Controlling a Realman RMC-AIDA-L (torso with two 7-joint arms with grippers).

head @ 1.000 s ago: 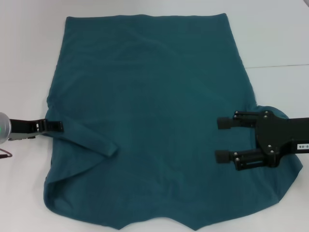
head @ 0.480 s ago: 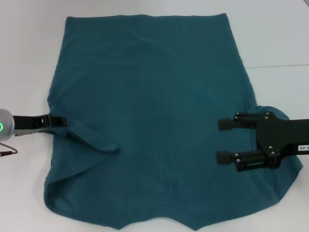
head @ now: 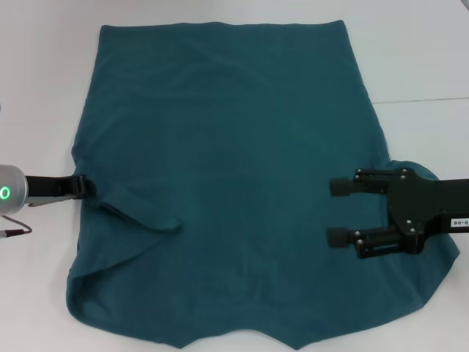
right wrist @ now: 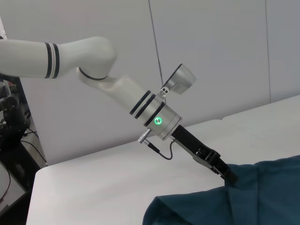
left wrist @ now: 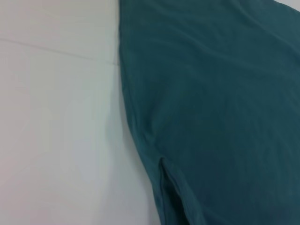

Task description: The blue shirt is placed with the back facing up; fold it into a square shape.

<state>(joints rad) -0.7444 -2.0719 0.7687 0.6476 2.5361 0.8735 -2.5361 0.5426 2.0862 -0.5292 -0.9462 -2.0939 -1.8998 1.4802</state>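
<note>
Overall, the blue shirt (head: pixel 227 183) lay spread flat on the white table (head: pixel 418 59), plain side up, covering most of the surface. Left gripper (head: pixel 82 186) sat at the shirt's left edge, beside a raised fold of sleeve fabric (head: pixel 139 213); its fingers were half open and still closing, possibly on the edge, though contact could not be confirmed from the head view or the right wrist view (right wrist: pixel 228 174). Right gripper (head: pixel 338 211) hovered over the shirt's right side, jaws spread apart, holding nothing.
</note>
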